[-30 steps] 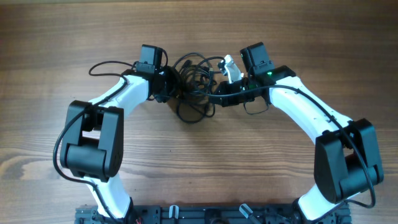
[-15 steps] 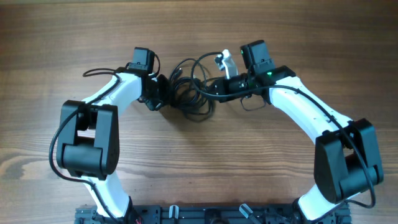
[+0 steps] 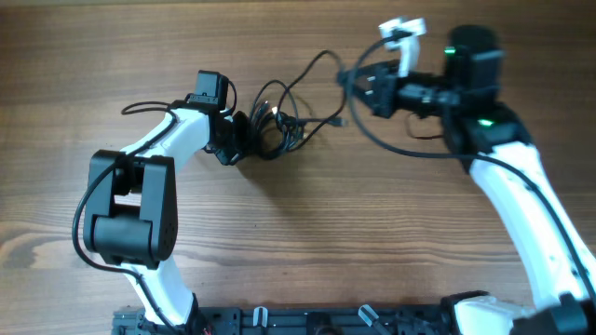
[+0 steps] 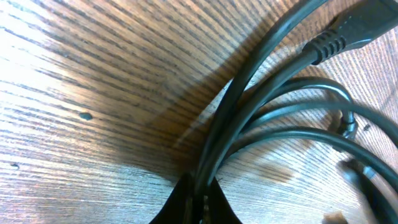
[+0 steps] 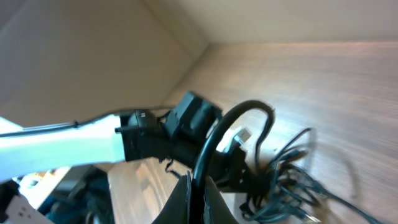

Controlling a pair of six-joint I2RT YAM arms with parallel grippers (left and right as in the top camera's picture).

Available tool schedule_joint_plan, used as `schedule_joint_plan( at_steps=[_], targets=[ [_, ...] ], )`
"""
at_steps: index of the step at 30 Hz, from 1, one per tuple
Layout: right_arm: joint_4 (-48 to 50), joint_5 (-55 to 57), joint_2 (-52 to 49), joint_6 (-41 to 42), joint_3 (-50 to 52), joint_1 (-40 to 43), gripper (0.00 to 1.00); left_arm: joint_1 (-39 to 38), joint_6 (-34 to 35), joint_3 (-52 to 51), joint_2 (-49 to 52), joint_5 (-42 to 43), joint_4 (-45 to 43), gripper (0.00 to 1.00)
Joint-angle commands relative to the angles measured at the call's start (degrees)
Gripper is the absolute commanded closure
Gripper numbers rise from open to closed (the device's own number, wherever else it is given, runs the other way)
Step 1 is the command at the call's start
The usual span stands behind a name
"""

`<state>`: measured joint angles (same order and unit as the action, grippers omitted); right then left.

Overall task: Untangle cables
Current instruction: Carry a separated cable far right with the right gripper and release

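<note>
Pinching cables [image 3: 276,127]: left gripper [image 4: 200,194], right gripper [image 5: 196,188] both clamped, mostly cropped from wrist views.

Robotics lab bench: wood-grain worktop [image 3: 307,261], white-and-black left arm [image 3: 172,140] and right arm [image 3: 521,186] rising from black rail [image 3: 317,321] at near edge; plain beige walls [image 5: 74,50] behind.

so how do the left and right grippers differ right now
The left gripper sits right at the cable clump; the right gripper is well off to the clump's right. The left gripper pinches several strands together close to the table; the right gripper holds one single strand that arcs up from its fingers. Shared: both are shut on black cable.
</note>
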<state>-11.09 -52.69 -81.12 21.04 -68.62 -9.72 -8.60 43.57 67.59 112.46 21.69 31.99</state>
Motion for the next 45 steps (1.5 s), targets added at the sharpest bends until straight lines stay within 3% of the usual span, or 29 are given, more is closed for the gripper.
schedule_joint_plan(
  at_steps=[1,10,16,22,27,31,32,34,35,45],
  targets=[
    [-3.3,-0.5,5.7,0.6,-0.9,6.2,0.96,0.6,-1.2,-0.5,1.0,-3.5,0.4,0.96],
    [-21.1,1.5,6.9,0.0,-0.9,23.8,0.96,2.1,-1.2,-0.5,1.0,-3.6,0.9,0.96],
    [-26.2,-1.4,6.9,0.0,-0.9,35.8,0.96,8.1,-1.1,-0.5,1.0,-3.7,2.7,0.96],
    [-27.4,-0.3,6.8,-0.1,-0.7,40.0,0.96,13.9,-1.1,-0.5,1.0,-3.7,4.3,0.96],
    [-33.1,12.1,6.4,-3.8,-0.6,40.0,0.96,13.9,-1.2,-0.5,1.0,-2.8,4.5,0.96],
    [-37.0,29.9,5.5,-4.7,0.3,40.0,0.94,12.4,-1.2,-0.5,1.0,-2.4,3.5,0.96],
    [-37.1,33.0,5.1,-4.6,0.9,40.0,0.72,12.0,-1.2,-0.5,1.0,-2.2,3.3,0.96],
    [-37.2,35.6,4.3,-4.5,1.6,40.0,0.18,11.1,-1.2,-0.5,1.0,-2.2,3.0,0.96],
    [-37.9,35.9,3.5,-4.3,1.9,40.0,0.0,10.6,-1.2,-0.5,1.0,-2.2,2.7,0.96],
    [-38.4,36.0,0.0,-4.4,1.9,40.0,0.0,7.7,-2.9,-0.5,1.0,-2.2,0.8,0.92]
  ],
)
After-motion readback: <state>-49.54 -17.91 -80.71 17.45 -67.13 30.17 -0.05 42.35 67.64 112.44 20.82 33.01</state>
